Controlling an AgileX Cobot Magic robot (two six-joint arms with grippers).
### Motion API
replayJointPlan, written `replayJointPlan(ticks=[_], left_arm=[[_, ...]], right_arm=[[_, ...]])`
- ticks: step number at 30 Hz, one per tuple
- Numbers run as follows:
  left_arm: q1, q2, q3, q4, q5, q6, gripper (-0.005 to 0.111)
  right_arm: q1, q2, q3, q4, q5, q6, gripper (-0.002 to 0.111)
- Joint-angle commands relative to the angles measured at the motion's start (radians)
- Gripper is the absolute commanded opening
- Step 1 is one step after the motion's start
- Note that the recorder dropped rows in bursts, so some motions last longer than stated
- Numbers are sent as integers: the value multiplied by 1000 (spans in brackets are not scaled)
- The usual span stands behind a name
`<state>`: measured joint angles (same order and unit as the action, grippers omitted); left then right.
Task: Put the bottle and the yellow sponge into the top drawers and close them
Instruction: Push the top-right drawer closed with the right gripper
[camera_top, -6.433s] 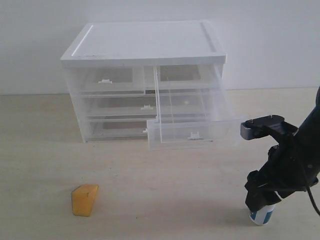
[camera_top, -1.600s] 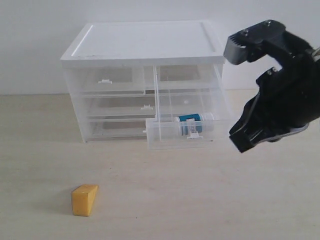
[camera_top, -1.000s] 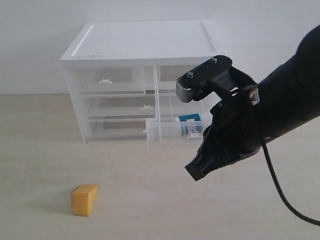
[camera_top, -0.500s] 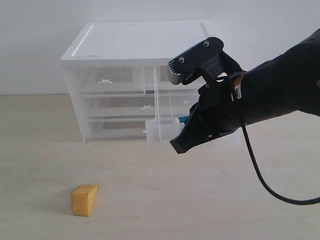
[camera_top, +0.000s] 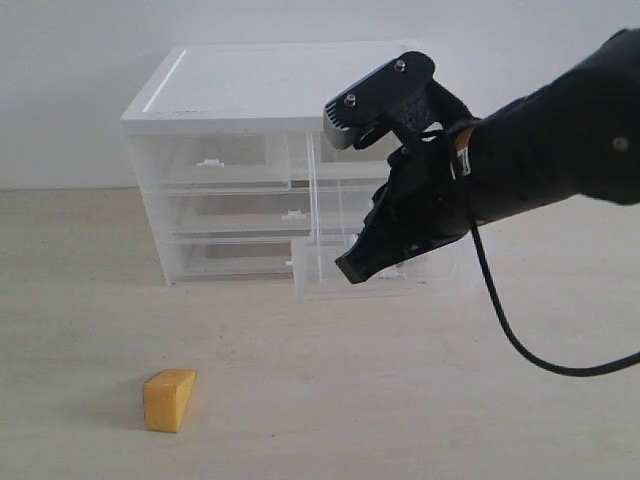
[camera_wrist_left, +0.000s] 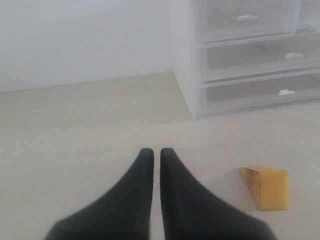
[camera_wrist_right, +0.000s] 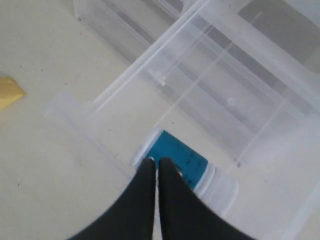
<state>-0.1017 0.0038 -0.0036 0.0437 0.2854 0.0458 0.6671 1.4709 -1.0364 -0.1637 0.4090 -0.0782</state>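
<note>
Bottle (camera_wrist_right: 182, 162) first: it lies on its side inside the pulled-out right top drawer (camera_top: 312, 268), so that half of the placing is done. The drawer still stands open, well forward of the cabinet (camera_top: 290, 85). In the exterior view the bottle is hidden behind the arm, so only the right wrist view confirms where it is.

The yellow sponge (camera_top: 169, 399) is untouched on the table (camera_top: 420, 400), well apart from the cabinet and out in front of its left side. The left top drawer (camera_top: 210, 160) is shut and looks empty. By my reading, what is left is closing the right drawer, opening the left one, loading the sponge and closing that too.

The right gripper (camera_top: 347, 270) is angled down with its tips at the open drawer's front, fingers pressed together and holding nothing. It seems posed to push the drawer in, though I cannot tell whether it touches the plastic. The left gripper (camera_wrist_left: 152, 152) is held nearly level well above the table, back from the sponge, fingers likewise closed and empty.
</note>
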Motion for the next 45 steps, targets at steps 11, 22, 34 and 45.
replayJointPlan(ticks=[11,22,34,45], left_arm=[[2,-4,4,1,-8,-1,4],[2,-4,4,1,-8,-1,4],[2,-4,4,1,-8,-1,4],[2,-4,4,1,-8,-1,4]], right_arm=[[-1,-10,-132,341,469,-298,0],[-95,97,-132,305,304,-283,0],[-99,99,-132,191,71,-220,0],[-99,97,-232,146,146,-192,0]])
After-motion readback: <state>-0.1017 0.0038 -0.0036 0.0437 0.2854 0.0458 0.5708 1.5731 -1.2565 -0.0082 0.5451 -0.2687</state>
